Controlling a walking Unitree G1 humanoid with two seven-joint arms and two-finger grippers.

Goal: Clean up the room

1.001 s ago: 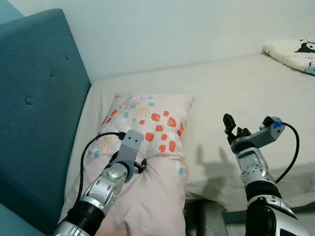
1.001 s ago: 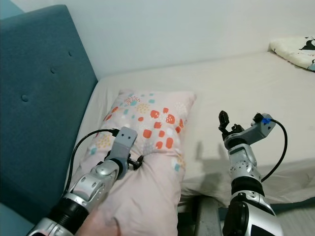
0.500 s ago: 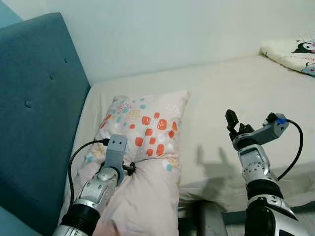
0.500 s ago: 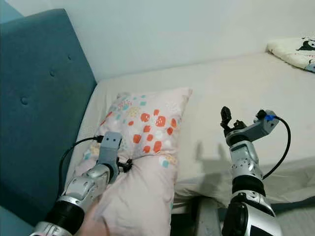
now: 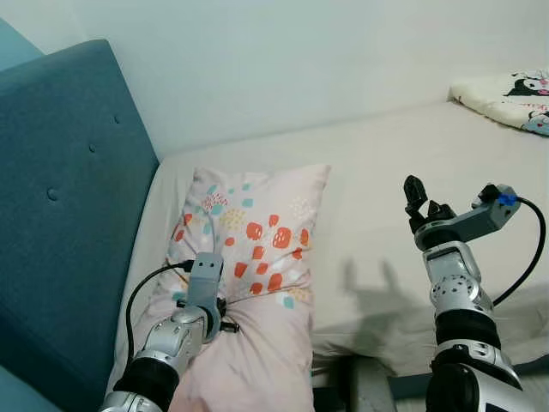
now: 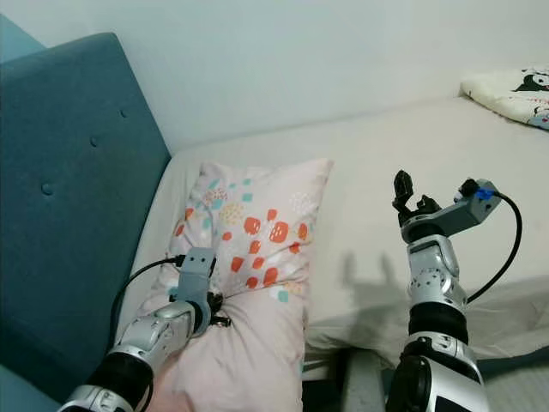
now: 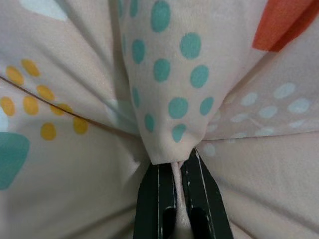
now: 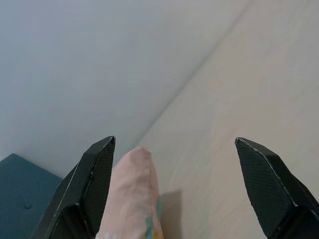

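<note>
Pink fabric of the pillow (image 5: pixel 249 257) is pinched tight between the left gripper (image 7: pixel 178 172)'s fingers around its middle; since a second ago that part has been drawn closer to the robot. Its long axis runs away toward the wall (image 5: pixel 300 51), beside the teal headboard (image 5: pixel 60 197), on the bed (image 5: pixel 386 172). Farther right, the right gripper (image 8: pixel 174 184) hovers above the sheet, fingers wide apart.

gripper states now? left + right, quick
Left gripper: shut, pinching a fold of the pink patterned pillow.
Right gripper: open, holding nothing, raised above the bed.
</note>
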